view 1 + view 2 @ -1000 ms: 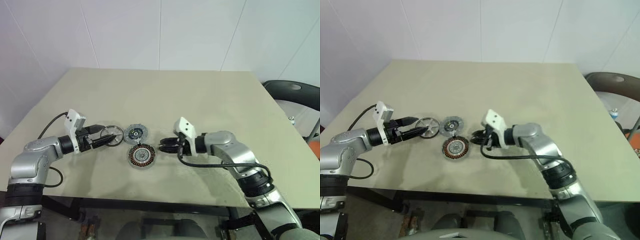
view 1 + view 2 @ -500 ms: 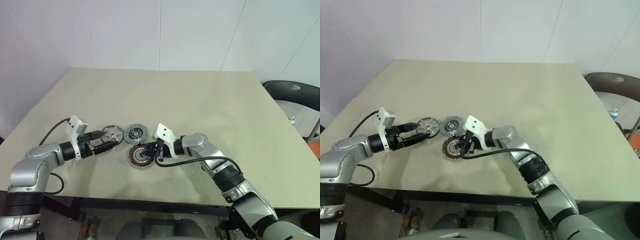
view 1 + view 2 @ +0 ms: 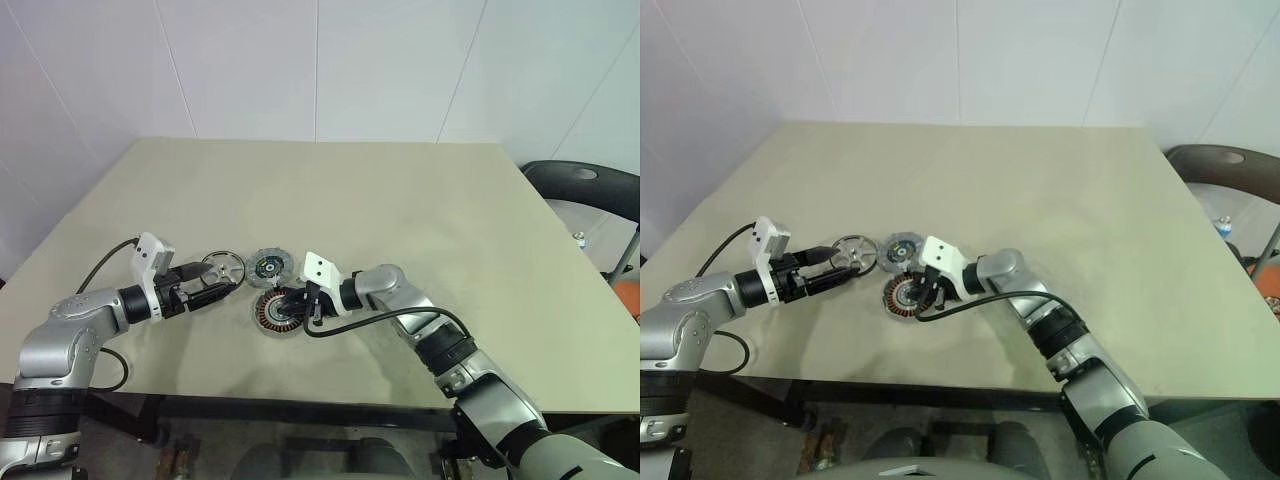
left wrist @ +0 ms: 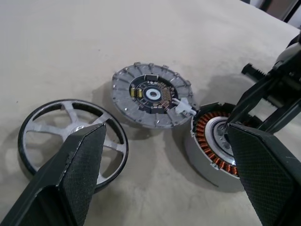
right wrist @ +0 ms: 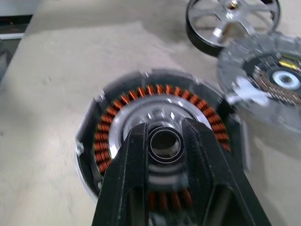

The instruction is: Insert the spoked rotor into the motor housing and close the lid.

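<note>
1. Motor housing [image 3: 281,310], lid [image 3: 270,266] and spoked rotor [image 3: 224,269] lie on the broad beige counter [image 3: 400,210], clustered toward its near edge between my two arms. A dark chair [image 3: 590,190] stands past the counter's far right corner.

2. My right arm reaches in from the right, and its tool [image 5: 163,141] sits directly over the motor housing. In the right wrist view the two black fingers [image 5: 131,160] stand close on either side of the small dark ring at the housing's silver hub; I cannot tell whether they actually press on it. The jaws are narrowed, not spread.

3. My left arm lies low along the counter on the left. Its tool [image 4: 164,155] is spread wide and grips nothing, with one finger [image 4: 80,165] over the near rim of the spoked rotor and the other toward the housing.

4. The motor housing rests flat, its copper windings facing up around the silver hub, nearest to me of the three parts.

5. The lid lies flat just beyond the housing, dark centre up, its edge touching or overlapping the housing's rim.

6. The spoked rotor lies flat just left of the lid, apart from the housing.
</note>
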Controlling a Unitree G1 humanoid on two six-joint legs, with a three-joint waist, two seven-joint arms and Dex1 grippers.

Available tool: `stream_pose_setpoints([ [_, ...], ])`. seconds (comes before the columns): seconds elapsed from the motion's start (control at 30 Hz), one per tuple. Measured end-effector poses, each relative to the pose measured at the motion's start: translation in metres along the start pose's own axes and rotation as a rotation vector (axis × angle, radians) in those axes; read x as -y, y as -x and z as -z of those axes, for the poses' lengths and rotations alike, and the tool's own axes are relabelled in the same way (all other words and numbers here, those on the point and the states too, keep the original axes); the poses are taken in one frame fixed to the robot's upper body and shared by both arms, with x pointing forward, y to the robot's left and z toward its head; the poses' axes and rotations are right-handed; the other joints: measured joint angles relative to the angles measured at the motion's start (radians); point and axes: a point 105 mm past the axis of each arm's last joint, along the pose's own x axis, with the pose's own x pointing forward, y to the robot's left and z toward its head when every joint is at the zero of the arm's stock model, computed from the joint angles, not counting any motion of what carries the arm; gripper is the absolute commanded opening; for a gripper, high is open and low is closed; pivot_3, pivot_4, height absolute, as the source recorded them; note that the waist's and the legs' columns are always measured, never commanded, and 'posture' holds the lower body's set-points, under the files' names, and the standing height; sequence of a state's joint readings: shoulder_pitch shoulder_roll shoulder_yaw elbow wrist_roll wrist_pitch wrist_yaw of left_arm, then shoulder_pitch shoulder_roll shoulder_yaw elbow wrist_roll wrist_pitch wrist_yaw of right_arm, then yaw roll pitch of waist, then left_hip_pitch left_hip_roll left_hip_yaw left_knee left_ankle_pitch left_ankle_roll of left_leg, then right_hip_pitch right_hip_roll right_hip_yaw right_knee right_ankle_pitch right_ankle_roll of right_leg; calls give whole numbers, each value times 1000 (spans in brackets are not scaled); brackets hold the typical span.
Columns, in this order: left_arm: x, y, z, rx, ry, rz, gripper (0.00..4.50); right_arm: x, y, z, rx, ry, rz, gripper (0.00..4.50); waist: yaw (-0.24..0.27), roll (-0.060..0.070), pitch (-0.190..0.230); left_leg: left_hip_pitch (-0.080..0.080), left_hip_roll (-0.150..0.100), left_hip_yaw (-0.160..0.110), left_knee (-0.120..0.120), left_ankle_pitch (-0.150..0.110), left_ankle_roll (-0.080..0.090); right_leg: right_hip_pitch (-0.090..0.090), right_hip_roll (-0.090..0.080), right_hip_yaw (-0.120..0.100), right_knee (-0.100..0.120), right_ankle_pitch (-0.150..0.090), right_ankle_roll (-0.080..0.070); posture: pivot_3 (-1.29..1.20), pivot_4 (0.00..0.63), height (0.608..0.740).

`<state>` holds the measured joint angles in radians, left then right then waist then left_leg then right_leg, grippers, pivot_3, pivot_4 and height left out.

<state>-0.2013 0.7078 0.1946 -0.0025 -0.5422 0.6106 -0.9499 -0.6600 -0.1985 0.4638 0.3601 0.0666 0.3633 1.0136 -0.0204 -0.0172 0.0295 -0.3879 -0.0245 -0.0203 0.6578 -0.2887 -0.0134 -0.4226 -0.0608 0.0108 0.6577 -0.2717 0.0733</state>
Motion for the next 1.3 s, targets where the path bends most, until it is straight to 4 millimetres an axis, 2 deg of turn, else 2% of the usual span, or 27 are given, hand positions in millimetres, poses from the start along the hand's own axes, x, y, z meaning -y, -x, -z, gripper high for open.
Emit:
stream_pose_setpoints([
  [0.57,-1,2,2,-1,14,-15,4381,2,-7,0,-11,32,-2,829,0,0,0,3,0,0,6,0,0,3,0,0,6,0,0,0,0,740],
  [1.3,0,2,1,2,8,-14,4381,7,-4,2,-14,48,28,829,0,0,0,4,0,0,6,0,0,4,0,0,6,0,0,0,0,740],
])
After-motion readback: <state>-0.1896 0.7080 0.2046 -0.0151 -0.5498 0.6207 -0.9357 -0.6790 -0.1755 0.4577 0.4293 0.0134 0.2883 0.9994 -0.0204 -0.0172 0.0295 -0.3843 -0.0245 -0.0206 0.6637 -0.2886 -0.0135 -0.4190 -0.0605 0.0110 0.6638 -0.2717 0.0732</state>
